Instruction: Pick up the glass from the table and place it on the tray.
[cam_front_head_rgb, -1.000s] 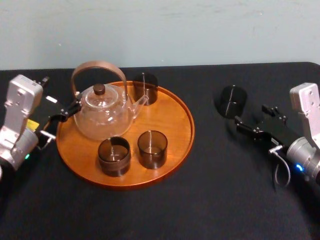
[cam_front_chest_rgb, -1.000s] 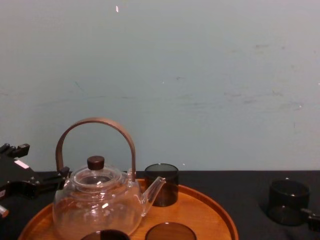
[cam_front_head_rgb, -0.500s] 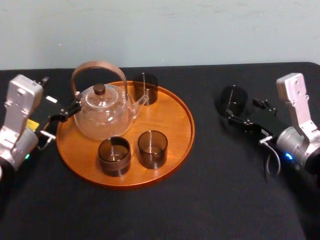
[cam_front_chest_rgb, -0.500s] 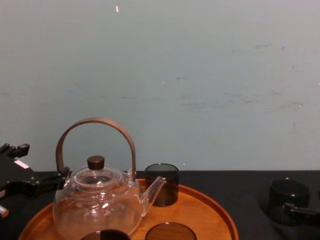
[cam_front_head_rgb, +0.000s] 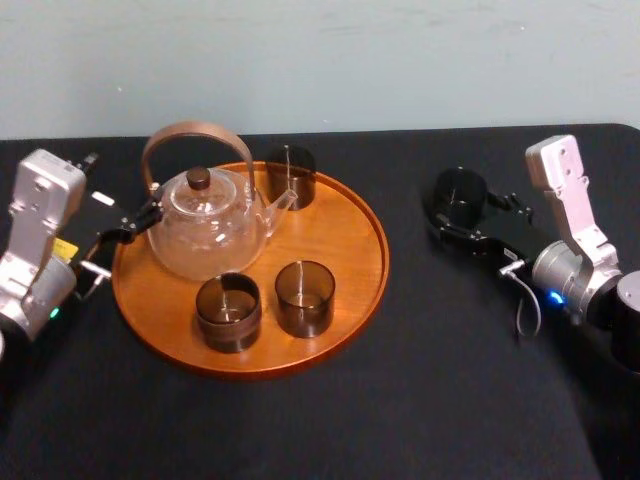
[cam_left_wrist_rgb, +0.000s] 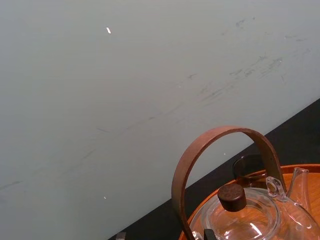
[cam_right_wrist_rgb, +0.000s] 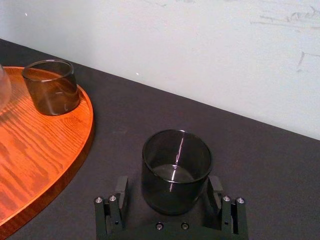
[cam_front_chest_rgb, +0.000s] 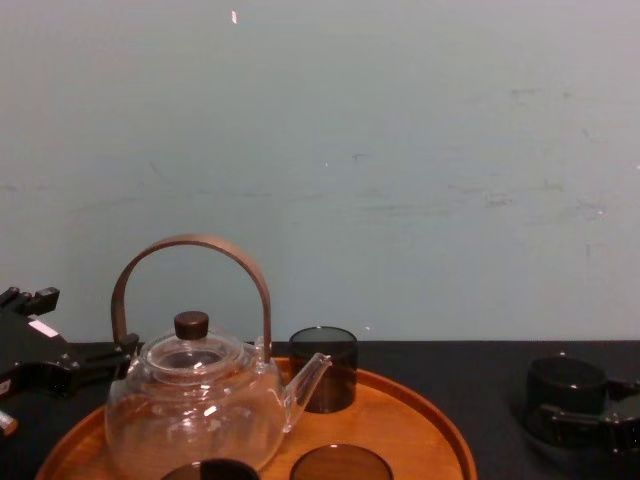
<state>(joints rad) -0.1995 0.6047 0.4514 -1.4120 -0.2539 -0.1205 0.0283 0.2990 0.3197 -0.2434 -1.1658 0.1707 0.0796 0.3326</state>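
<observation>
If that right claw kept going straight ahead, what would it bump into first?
Most likely the dark glass, standing on the table between the right gripper's open fingers. The left gripper idles by the tray.

A clear glass teapot (cam_front_head_rgb: 205, 228) with a brown arched handle stands between one smoky tumbler (cam_front_head_rgb: 291, 177) by its spout and two more (cam_front_head_rgb: 229, 312) (cam_front_head_rgb: 304, 297) in front, a pale wall (cam_front_head_rgb: 400, 60) behind.

Smoky glass (cam_front_head_rgb: 461, 192) upright on black table (cam_front_head_rgb: 420, 400), apparently empty, right of orange tray (cam_front_head_rgb: 345, 250).
</observation>
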